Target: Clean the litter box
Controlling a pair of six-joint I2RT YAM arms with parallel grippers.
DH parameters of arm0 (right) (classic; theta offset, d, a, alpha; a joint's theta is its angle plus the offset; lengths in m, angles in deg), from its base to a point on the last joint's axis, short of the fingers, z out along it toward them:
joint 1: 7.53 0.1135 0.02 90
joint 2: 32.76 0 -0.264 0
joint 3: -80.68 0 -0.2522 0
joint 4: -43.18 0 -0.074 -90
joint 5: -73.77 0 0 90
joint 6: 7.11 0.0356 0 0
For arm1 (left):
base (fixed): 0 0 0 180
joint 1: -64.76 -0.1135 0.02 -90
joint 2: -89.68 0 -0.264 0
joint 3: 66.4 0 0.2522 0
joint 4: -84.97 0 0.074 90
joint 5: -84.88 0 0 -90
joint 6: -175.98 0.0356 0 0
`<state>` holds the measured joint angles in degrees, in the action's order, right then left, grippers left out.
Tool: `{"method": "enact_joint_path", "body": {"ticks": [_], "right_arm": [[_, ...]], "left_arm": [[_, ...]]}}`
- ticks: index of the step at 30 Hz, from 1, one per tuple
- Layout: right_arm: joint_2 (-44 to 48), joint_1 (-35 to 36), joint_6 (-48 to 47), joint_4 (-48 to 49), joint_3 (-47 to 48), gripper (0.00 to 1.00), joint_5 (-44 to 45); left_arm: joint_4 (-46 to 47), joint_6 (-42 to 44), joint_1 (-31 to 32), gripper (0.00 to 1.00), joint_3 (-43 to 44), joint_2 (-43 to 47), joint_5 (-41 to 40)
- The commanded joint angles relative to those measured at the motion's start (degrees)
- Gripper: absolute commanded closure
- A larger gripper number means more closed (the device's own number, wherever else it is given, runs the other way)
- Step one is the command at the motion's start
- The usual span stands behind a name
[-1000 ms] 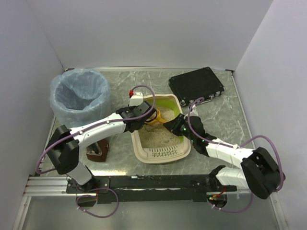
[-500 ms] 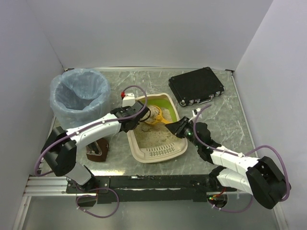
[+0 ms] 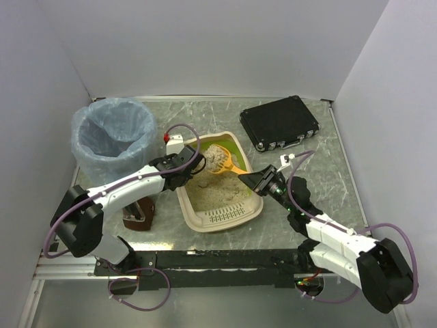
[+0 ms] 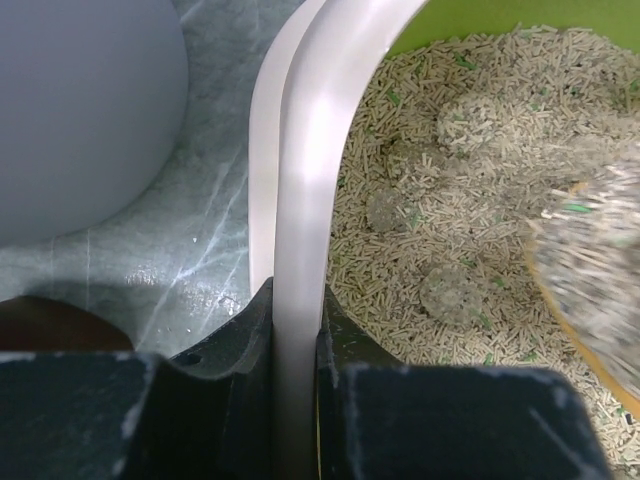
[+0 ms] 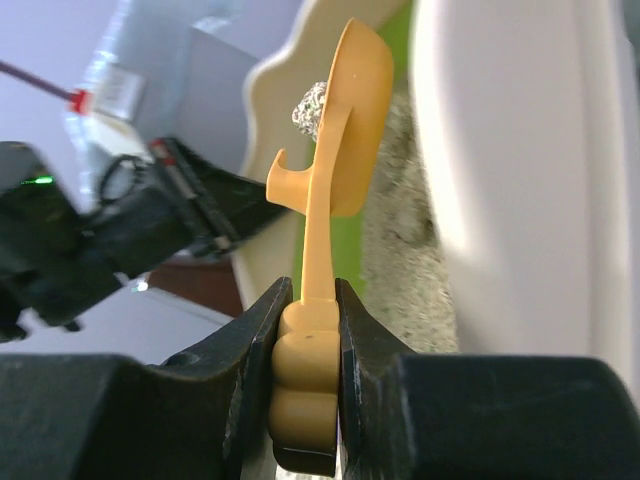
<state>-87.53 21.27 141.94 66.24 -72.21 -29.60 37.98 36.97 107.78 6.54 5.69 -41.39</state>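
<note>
Shifted toward 9 o'clock, the shallow beige plastic litter box sits central on the tabletop, left tool clamping its 9 o'clock rim; right tool pinches the loaded orange plastic scoop above it.

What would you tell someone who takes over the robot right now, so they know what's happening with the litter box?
The left tool is shut on the left rim of the shallow beige plastic litter box, steadying it.
The right tool is shut on the handle of the orange plastic scoop, held over the box's far end with a load of litter.
The round bin with a blue bag stands far left, apart from the box.
Done: one scoop loaded.
Left: probably tip it into the bin, then lift out the pale clumps lying in the litter.
</note>
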Motion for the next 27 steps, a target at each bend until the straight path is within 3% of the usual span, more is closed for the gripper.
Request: {"method": "enact_joint_path", "body": {"ticks": [1,12,15,21,27], "right_arm": [[3.4,-2.1,1.8,8.7,-1.3,1.00,-5.5],[3.3,-8.3,16.7,15.0,-6.1,1.00,-16.6],[3.2,-9.2,21.2,24.2,-8.9,1.00,-17.1],[4.1,-10.4,20.5,25.0,-8.8,1.00,-18.6],[2.4,-13.0,23.6,34.2,-11.6,1.00,-21.3]], "left_arm": [[10.9,-3.8,-0.8,0.99,1.2,5.9,1.2],[14.9,-2.3,-2.1,0.99,-1.4,8.7,5.1],[15.9,-2.0,-2.2,0.99,-2.2,9.1,6.1],[15.8,-2.1,-2.8,0.99,-2.1,8.5,7.6],[20.5,-1.3,-3.2,0.99,-4.9,10.4,11.1]]}}
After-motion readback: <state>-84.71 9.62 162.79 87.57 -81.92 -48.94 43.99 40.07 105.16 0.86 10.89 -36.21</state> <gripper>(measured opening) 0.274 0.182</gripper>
